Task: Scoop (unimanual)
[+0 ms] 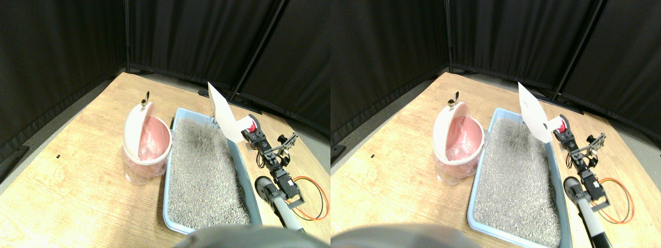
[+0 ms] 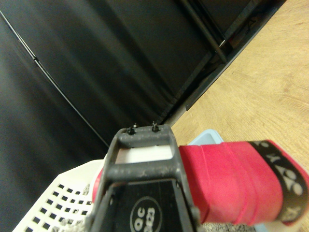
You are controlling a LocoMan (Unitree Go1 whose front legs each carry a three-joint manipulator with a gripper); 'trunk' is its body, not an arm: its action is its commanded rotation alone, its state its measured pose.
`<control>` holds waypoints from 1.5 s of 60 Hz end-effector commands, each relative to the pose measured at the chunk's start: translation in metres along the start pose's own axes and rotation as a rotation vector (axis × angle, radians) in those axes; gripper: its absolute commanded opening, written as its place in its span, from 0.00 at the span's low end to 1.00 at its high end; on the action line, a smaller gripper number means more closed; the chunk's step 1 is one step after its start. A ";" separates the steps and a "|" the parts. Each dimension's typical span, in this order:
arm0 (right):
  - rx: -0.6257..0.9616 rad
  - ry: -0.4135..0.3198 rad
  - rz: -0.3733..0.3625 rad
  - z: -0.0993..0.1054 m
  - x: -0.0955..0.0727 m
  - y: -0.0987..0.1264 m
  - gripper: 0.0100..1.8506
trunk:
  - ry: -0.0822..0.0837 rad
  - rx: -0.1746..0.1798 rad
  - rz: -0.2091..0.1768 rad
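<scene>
Slotted white scoop [image 1: 223, 111], red-wrapped handle [image 2: 231, 181], grainy grey litter [image 1: 206, 170]

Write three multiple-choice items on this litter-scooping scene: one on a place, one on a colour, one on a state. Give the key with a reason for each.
1. Where does the small bin stand?
A. inside the tray
B. on the floor beside the tray's left side
C. behind the curtain

2. What colour is the wrapped handle of the scoop?
A. red
B. green
C. yellow

3. How is the bin's lid?
A. shut flat
B. lying in the litter
C. tipped open

Key: 1 B, the bin sits on the wooden floor against the blue litter tray. 2 A, red wrap fills the wrist view beside the right gripper. 3 C, the white lid stands up and the pink liner shows inside.
</scene>
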 end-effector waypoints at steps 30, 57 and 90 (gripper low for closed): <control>0.170 -0.030 0.045 0.000 0.000 0.008 0.02 | 0.010 -0.014 0.016; 0.188 -0.018 0.038 -0.001 0.000 0.009 0.02 | 0.011 -0.014 0.017; -0.477 -0.022 0.141 0.014 -0.007 0.029 0.02 | 0.004 -0.021 0.024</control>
